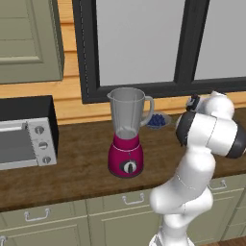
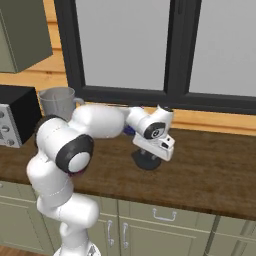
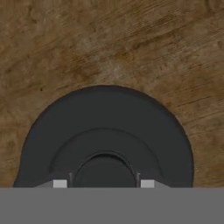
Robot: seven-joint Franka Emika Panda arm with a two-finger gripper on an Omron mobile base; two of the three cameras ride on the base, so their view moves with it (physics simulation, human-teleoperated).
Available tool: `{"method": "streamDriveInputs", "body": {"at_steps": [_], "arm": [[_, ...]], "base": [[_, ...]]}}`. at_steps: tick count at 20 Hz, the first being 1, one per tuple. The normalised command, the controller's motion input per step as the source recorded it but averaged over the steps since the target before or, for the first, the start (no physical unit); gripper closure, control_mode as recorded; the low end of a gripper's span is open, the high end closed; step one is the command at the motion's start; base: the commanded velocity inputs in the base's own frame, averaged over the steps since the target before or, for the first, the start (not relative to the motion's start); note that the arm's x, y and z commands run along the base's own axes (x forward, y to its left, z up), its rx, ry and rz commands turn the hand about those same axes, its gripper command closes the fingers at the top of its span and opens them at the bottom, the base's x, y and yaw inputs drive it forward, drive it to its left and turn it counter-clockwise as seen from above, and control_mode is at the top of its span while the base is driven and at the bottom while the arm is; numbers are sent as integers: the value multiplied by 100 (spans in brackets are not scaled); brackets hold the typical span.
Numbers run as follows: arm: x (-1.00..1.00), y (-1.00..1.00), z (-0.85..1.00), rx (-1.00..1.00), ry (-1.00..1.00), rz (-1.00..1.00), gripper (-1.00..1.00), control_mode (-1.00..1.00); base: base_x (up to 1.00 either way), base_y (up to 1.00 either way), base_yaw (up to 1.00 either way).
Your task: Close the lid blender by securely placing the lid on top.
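Stretched wide across all base views, brown and wood-grained: the worktop [image 1: 77, 163], carrying everything. At its left end, the black-and-silver toaster oven [image 1: 26, 134]. Near the middle, well apart from the arm's working spot, the blender [image 1: 127, 132], magenta base and black dial below, clear grey jar above, rim open and uncovered. Just behind it to the right, the small dish of blue berries [image 1: 157, 120].

Smaller: the lid [image 3: 105, 135], a black round disc with a raised centre knob, flat on the worktop to the blender's right, directly under the hand in the right base view. Smallest: the tool [image 3: 103, 183], lowered onto the lid with a light fingertip [image 3: 60, 183] on each side of the knob, jaws drawn in and apparently clamped on that knob (contact itself sat at the very edge of the hand view, so judged rather than plainly seen).

Step in hand, as judged: securing the grasp before the lift. Best done by holding the squeeze steady, rising straight up so the disc stayed level and did not pivot between the pads, then carrying it left above the jar rim, centring over the opening and pressing down squarely. Risk: a tilted lid catching the rim or the side handle.
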Motion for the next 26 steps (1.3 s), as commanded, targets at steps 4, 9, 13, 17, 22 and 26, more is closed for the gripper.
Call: {"method": "streamDriveInputs", "body": {"at_steps": [4,9,13,17,22,26], "arm": [[-34,16,100,-4,-17,0,100,-100],[-51,32,100,-4,-21,0,100,-100],[-57,51,100,-2,-20,0,100,-100],[-42,55,100,-3,-15,0,100,-100],[-44,55,100,-2,-16,-2,100,-100],[-30,61,100,0,-12,-3,100,-100]], "base": [[0,0,0],[0,0,0],[0,0,0],[0,0,0],[0,0,0],[0,0,0]]}}
